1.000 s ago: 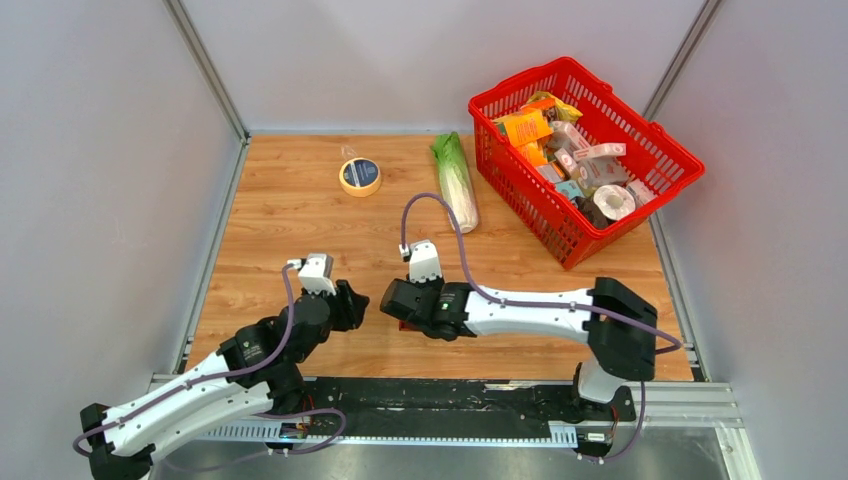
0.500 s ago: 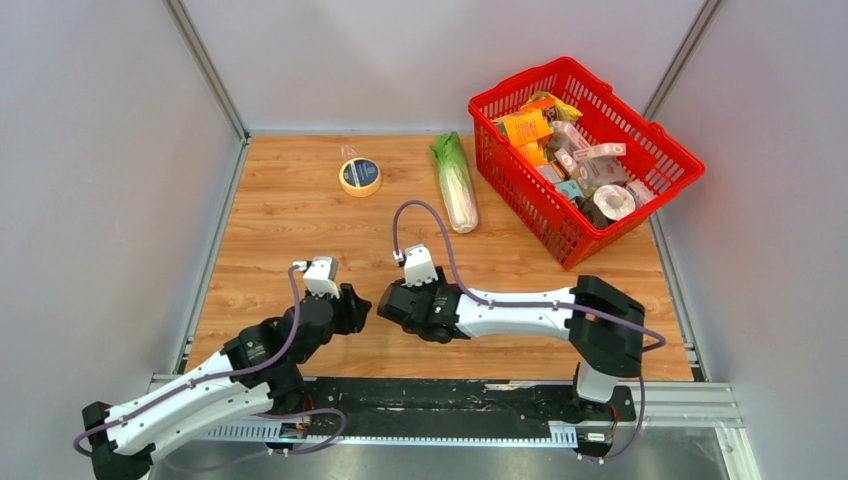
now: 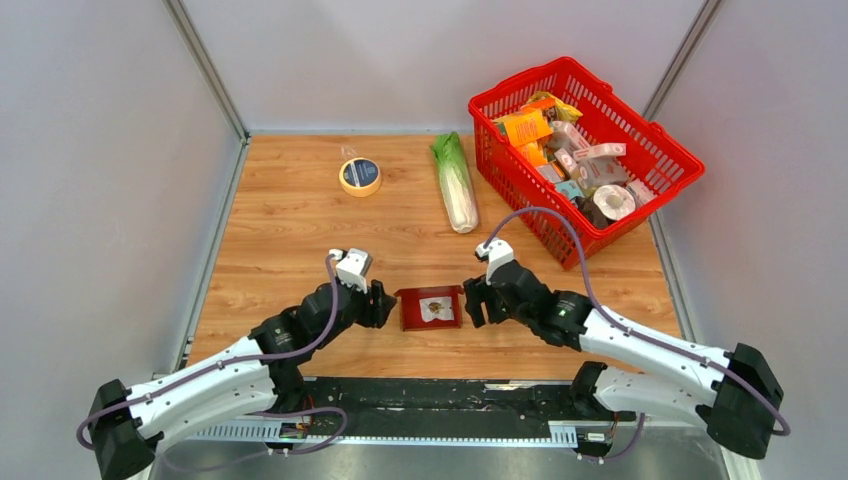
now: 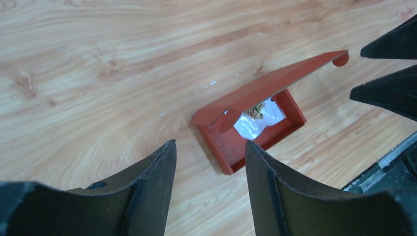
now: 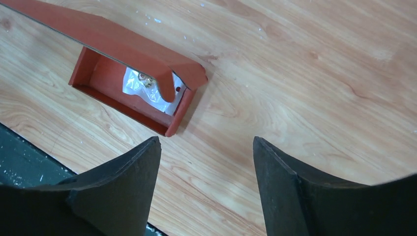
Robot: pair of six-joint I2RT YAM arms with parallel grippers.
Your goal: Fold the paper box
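The paper box (image 3: 414, 310) lies on the wooden table near its front edge, a shallow dark-red tray with a white packet (image 3: 437, 308) inside. In the left wrist view the paper box (image 4: 229, 143) has its lid (image 4: 275, 81) raised at a slant over the tray. My left gripper (image 3: 385, 303) is just left of it, open and holding nothing (image 4: 209, 143). The right gripper (image 3: 470, 300) is just right of the box, open and holding nothing (image 5: 206, 140). In the right wrist view the box (image 5: 98, 73) sits up and left of the fingers, apart from them.
A red mesh basket (image 3: 515, 190) full of packaged goods stands at the back right. A cabbage (image 3: 455, 185) and a tape roll (image 3: 360, 176) lie at the back. A black rail (image 3: 450, 395) runs along the near table edge.
The right arm has swung back to the right off the box and its jaws have opened, uncovering the box. The left gripper has moved right toward the box and opened slightly wider.
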